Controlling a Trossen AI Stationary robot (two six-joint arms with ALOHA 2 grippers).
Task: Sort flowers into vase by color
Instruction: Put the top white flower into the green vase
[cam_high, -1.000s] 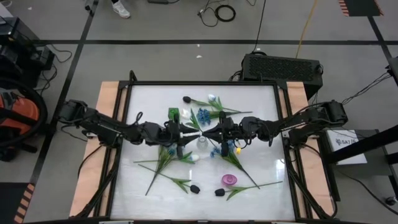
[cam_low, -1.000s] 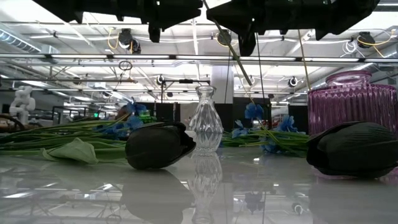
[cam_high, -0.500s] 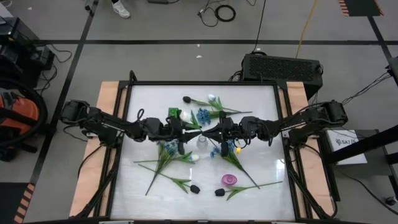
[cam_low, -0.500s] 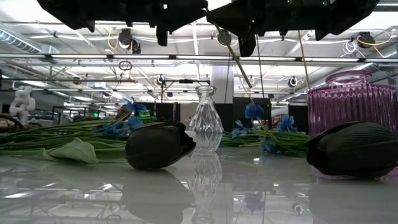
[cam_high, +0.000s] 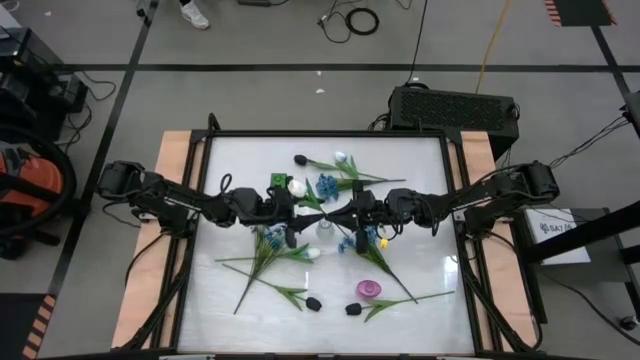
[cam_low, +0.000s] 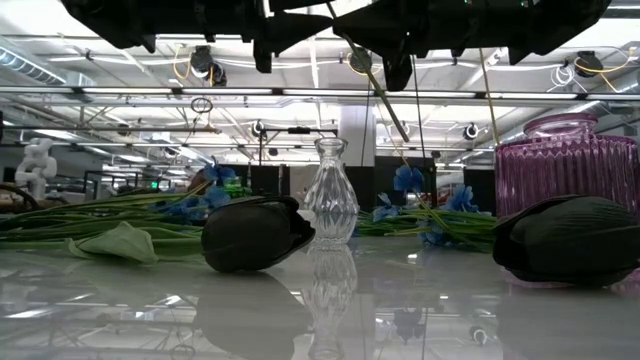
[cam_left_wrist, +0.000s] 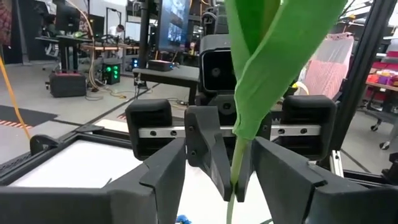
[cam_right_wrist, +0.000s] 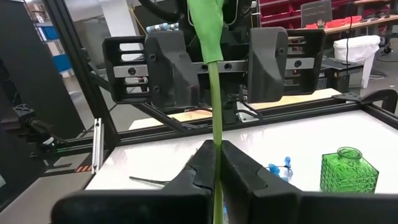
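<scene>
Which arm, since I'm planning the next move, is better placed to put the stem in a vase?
Right. The right gripper is shut on the green stem near the clear vase; the left gripper stands open around it.

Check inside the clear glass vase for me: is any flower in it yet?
The clear glass vase looks empty in the low view, with no stem inside. From above, both grippers meet beside it, the right gripper clamping a green stem, so its mouth is partly covered.

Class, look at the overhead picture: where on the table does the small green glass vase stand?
In the high view, the small green glass vase stands on the white table, left of centre toward the far edge, beside a white tulip and just beyond the left gripper.
</scene>
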